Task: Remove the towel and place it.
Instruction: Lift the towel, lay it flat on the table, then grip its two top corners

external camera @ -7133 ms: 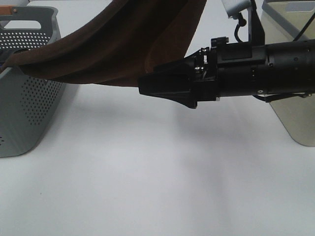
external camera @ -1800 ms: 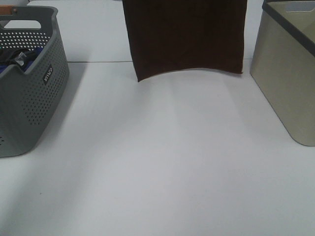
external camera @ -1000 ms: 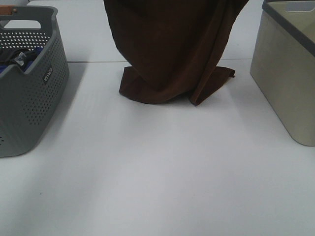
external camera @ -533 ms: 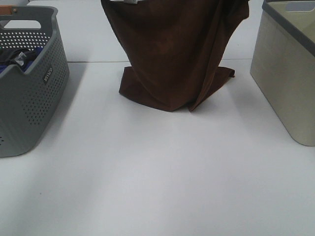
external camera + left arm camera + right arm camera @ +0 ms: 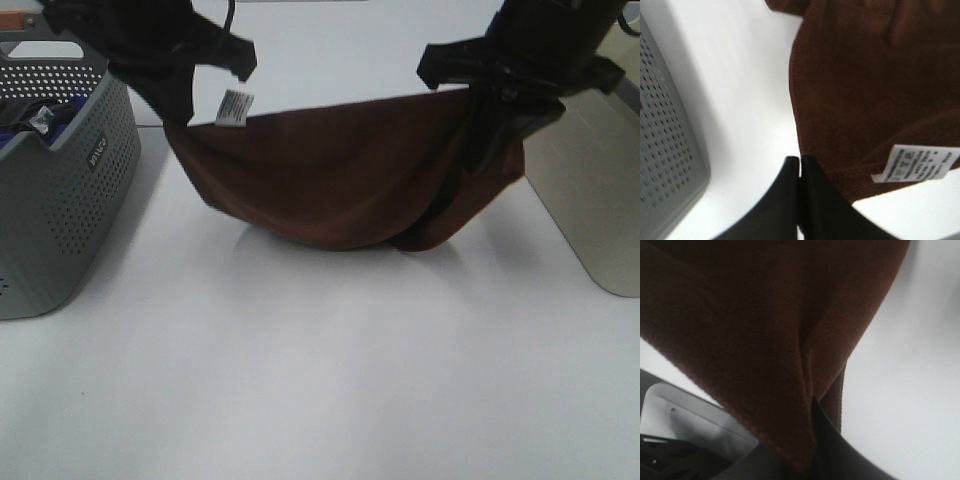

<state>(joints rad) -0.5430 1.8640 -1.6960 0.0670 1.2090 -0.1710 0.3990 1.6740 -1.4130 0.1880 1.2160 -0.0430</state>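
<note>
The reddish-brown towel (image 5: 340, 180) hangs like a hammock between both grippers, its sagging middle resting on the white table (image 5: 320, 380). My left gripper (image 5: 180, 105) is shut on the corner with the small white tag (image 5: 236, 107). In the left wrist view the shut left gripper (image 5: 800, 167) pinches the towel's (image 5: 865, 90) hem beside the tag (image 5: 915, 164). My right gripper (image 5: 490, 150) is shut on the opposite corner. The right wrist view shows the right gripper (image 5: 812, 410) clamped on folds of the towel (image 5: 765, 325).
A grey perforated laundry basket (image 5: 60, 190) with dark and blue items stands at the left, close to the left arm. A beige bin (image 5: 590, 190) stands at the right, just behind the right arm. White table stretches toward the front.
Both arms have come down into view, lowering the towel. It has spread wider, from a tall hanging drape into a low sling with its middle on the table.
</note>
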